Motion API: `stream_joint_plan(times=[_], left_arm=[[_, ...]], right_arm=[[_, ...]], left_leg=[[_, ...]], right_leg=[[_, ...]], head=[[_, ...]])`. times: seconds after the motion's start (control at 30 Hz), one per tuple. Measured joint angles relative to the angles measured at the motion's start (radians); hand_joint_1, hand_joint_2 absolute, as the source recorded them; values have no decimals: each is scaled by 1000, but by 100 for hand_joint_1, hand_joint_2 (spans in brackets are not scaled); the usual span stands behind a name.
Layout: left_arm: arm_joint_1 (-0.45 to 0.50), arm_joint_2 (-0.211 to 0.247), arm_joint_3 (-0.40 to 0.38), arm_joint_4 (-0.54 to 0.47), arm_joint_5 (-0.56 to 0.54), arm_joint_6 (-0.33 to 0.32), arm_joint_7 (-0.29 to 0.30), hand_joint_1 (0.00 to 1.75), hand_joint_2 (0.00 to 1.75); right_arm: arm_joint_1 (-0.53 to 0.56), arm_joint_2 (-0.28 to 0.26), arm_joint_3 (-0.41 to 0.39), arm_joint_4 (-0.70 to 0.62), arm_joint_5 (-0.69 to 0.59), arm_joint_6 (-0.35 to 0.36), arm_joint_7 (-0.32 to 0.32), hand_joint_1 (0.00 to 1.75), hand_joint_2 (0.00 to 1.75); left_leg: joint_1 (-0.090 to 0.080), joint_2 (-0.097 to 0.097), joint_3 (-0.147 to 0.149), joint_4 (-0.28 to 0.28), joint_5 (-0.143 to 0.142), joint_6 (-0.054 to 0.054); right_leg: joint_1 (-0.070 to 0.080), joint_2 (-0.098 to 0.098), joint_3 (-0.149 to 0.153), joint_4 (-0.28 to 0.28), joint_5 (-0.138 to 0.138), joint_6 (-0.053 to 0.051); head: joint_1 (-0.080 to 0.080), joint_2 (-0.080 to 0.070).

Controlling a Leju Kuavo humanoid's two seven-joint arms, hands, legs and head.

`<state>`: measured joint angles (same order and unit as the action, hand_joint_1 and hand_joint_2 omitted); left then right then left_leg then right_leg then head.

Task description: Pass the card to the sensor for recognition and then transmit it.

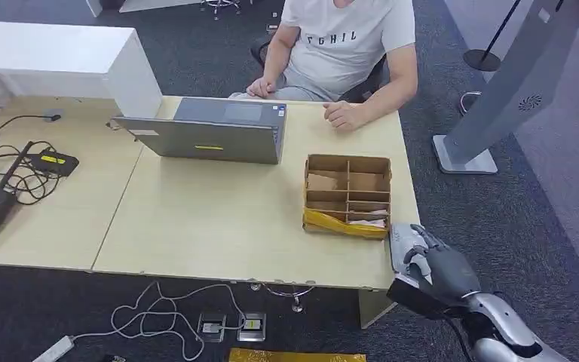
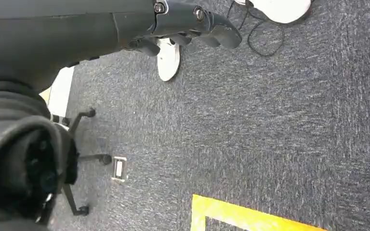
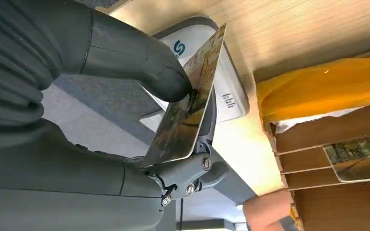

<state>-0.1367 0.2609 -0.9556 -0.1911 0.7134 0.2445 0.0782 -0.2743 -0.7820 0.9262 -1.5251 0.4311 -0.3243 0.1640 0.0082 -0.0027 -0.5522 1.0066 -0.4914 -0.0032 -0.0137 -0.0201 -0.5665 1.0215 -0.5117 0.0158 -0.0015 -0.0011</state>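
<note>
Grey office carpet runs under a pale wooden desk (image 1: 219, 226), and at its near right corner the work is going on. The card (image 3: 188, 106), printed with a warm-coloured picture, is pinched between the thick thumb and darker fingers of the right hand (image 1: 439, 270), held on edge and tilted just above the white card reader (image 3: 221, 82) lying at the desk's corner. Card and reader look close, though I cannot tell if they touch. Just beside the reader sits a cardboard divider box (image 1: 347, 194) with yellow tape on its near wall and another card in one compartment. Beyond it are a grey laptop (image 1: 219, 132) and a seated person, one hand (image 1: 344, 115) resting on the desk. The left hand (image 2: 192, 26) hangs over the carpet, fingers curled in around nothing.

My worry: the card is angled steeply, so the reader may not register it, and a thin pinch like that could let it slip off the desk edge.
</note>
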Motion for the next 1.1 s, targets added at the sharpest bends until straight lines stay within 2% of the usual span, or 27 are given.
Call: stream_joint_plan(times=[0.63,1.1], left_arm=[[0,0,-3,0,-5,6,1,0,0],[0,-1,-3,0,8,6,1,0,0]], right_arm=[[16,43,5,48,-43,-50,-27,175,175],[17,44,-1,76,-56,-60,-29,175,175]], left_leg=[[0,0,0,0,0,0],[0,0,1,0,0,0]], right_leg=[[0,0,0,0,0,0],[0,0,0,0,0,0]], head=[[0,0],[0,0]])
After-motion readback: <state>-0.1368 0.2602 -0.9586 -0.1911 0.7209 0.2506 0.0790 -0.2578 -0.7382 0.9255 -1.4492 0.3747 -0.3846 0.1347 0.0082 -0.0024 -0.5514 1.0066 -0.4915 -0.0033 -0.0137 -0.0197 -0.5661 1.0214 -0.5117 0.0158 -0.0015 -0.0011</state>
